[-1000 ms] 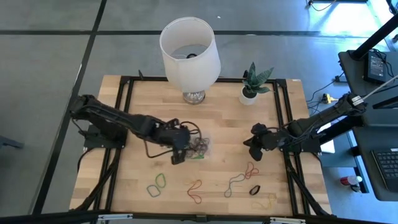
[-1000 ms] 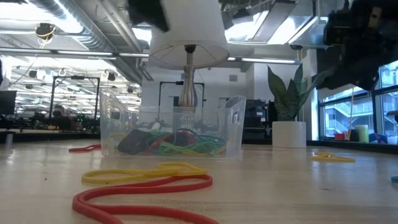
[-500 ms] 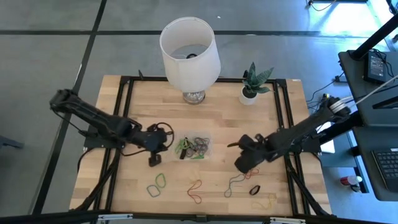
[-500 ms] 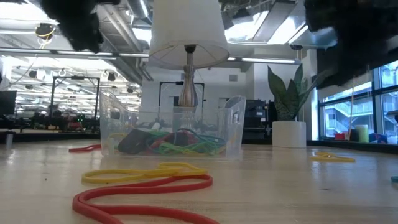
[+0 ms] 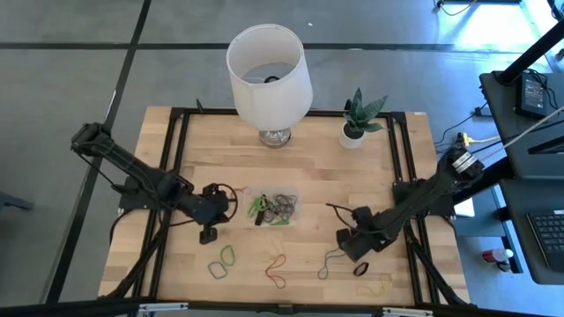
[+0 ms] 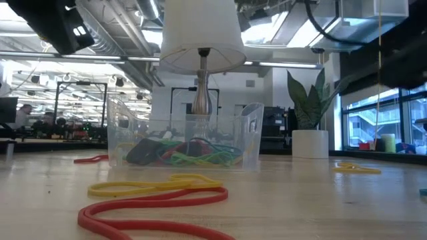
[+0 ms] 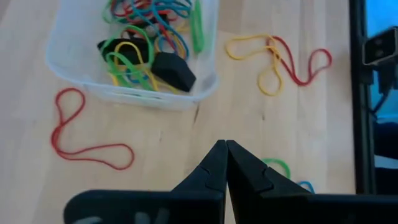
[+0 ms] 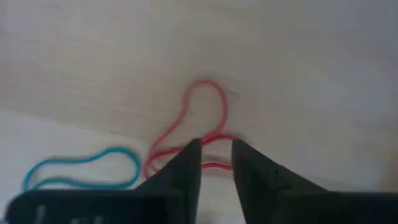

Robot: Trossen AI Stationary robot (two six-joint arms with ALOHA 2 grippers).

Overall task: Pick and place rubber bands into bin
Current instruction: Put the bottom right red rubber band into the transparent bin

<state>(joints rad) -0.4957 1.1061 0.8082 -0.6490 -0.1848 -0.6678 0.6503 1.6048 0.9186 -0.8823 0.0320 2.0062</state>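
Observation:
The clear bin [image 5: 275, 207] [image 7: 134, 56] sits mid-table with several coloured rubber bands in it. Loose bands lie near the front edge: green [image 5: 222, 260], red-orange [image 5: 278, 269], black [image 5: 361, 269] and yellow [image 5: 374, 286]. My right gripper [image 5: 345, 248] [image 8: 214, 149] points down, open, over a red band [image 8: 202, 121]; a strand of the band runs between its fingertips, and a teal band [image 8: 81, 171] lies beside it. My left gripper [image 5: 209, 234] [image 7: 225, 144] is shut and empty, left of the bin, above bare wood.
A lamp with a white shade [image 5: 269, 75] and a small potted plant [image 5: 357, 123] stand at the far edge. In the left wrist view a red band [image 7: 81, 134] and a yellow-and-red band [image 7: 280, 59] lie beside the bin. Bare wood lies between the bin and the lamp.
My left gripper has drawn back from the bin toward the table's left and near edges, sinking a little and staying shut. My right gripper has swung from the right side toward the near edge, turned to point down and dropped over the red band.

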